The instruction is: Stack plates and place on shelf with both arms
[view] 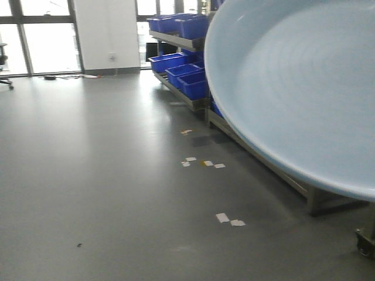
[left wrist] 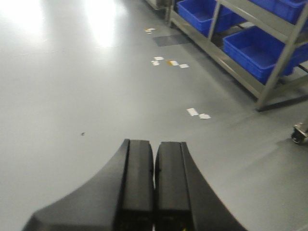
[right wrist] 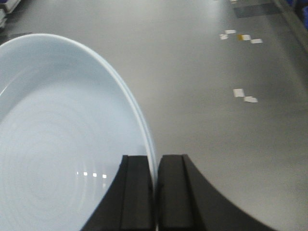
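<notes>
A large pale bluish-white plate (view: 299, 88) fills the right side of the front view, held up close to the camera. The right wrist view shows the same plate (right wrist: 53, 134) on the left, its rim pinched between the black fingers of my right gripper (right wrist: 155, 166), which is shut on it. My left gripper (left wrist: 154, 154) is shut with nothing in it and hangs over bare grey floor. I see only this one plate. The shelf (view: 258, 155) is a grey metal rack along the right.
Blue plastic bins (view: 186, 82) fill the rack's lower tiers, and more blue bins (left wrist: 260, 48) show in the left wrist view. Bits of white tape (view: 229, 220) lie on the grey floor. Windows and a white pillar stand at the back.
</notes>
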Robot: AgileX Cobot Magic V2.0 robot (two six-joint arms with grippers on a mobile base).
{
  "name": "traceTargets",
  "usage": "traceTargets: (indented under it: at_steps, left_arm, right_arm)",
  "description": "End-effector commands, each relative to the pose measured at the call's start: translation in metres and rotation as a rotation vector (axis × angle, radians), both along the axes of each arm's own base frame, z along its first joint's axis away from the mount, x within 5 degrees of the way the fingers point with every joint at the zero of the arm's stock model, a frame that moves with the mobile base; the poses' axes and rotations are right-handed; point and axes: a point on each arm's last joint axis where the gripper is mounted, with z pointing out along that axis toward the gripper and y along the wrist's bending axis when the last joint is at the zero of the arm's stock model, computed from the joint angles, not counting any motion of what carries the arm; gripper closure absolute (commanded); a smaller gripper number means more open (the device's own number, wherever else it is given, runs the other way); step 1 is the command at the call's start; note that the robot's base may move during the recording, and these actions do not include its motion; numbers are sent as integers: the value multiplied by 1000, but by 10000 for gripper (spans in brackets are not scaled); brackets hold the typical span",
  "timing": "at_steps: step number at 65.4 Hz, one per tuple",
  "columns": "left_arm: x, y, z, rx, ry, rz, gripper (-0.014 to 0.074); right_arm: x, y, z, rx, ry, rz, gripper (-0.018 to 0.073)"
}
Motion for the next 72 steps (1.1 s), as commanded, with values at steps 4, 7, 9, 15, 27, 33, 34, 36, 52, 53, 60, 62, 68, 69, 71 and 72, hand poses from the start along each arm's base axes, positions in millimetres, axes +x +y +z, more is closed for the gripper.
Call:
traceTargets:
  at_steps: [4, 7, 9, 15, 27, 33, 34, 36, 52, 53, 60, 62, 68, 69, 71, 72]
  left_arm:
    - [3, 1, 18, -19, -113, 16, 509]
    - [3, 1, 18, -19, -113, 16, 509]
    - [3, 1, 18, -19, -113, 16, 509]
    - [3, 1, 18, -19, -113, 16, 509]
    - [3, 1, 18, -19, -113, 16, 509]
    - [3, 1, 18, -19, -113, 16, 509]
    - [3, 1, 18, -19, -113, 16, 509]
    - [3, 1, 18, -19, -113, 16, 509]
    - [3, 1, 18, -19, -113, 16, 509]
    - [3, 1, 18, -19, -113, 16, 509]
    - [4, 1, 17, -19, -109, 16, 509]
    - [4, 1, 17, -19, -110, 16, 509]
    - [4, 1, 17, -18, -108, 16, 509]
    - [4, 1, 17, -18, -108, 16, 509]
    - [4, 1, 17, -18, -108, 16, 509]
    - [4, 1, 17, -18, -108, 16, 509]
  right_arm:
    - [3, -1, 19, 41, -123, -18, 544]
    - [3, -1, 19, 41, -123, -18, 544]
    - [3, -1, 19, 41, -123, -18, 544]
    - [3, -1, 19, 41, -123, -18, 544]
    - [3, -1, 18, 41, -122, -18, 544]
    - [3, -1, 18, 41, -122, -18, 544]
    - [3, -1, 18, 41, -122, -18, 544]
    - [3, -1, 18, 41, -121, -18, 544]
    - [3, -1, 18, 41, -121, -18, 544]
    - [3, -1, 18, 41, -121, -18, 544]
    - [3, -1, 18, 40, -119, -18, 544]
    - [3, -1, 18, 40, -118, -18, 544]
    - [3, -1, 18, 40, -118, -18, 544]
    - [3, -1, 18, 40, -118, -18, 544]
    - [3, -1, 18, 40, -118, -18, 544]
    - [3, -1, 18, 40, -118, -18, 544]
